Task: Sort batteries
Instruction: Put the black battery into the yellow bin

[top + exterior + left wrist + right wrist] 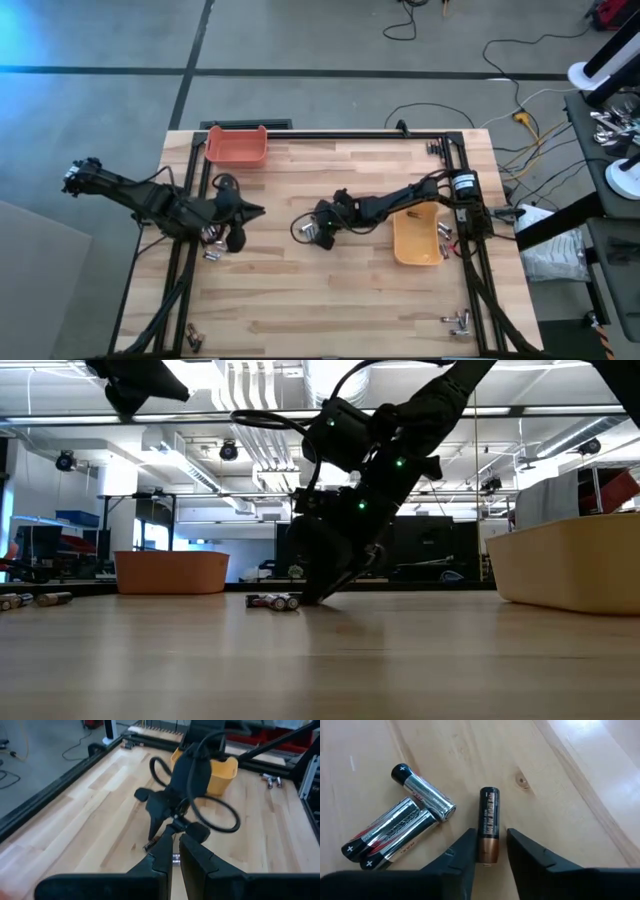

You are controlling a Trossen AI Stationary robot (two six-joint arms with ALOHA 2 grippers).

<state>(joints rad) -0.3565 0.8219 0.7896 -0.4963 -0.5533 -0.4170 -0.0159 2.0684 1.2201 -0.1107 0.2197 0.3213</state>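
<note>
One dark copper-ended battery [488, 826] lies on the surface [560, 795] between our right tool's [489, 851] narrowly spread fingers. Three silvery batteries [400, 827] lie just beside it; our left tool [175, 855], pressed together, hangs well apart.

Four cameras: one overhead, one at table height, one on each wrist.

High view looks straight down, far off, taking in the whole pale wooden plank table [330, 290] plus floor. Low view sits at tabletop level, facing level across into the room. Left wrist view faces across the table toward the yellow plastic bin [220, 772], mid-range. Right wrist view points down, very close to the wood. High, low and left wrist views share that bin; all four share the tabletop.
</note>
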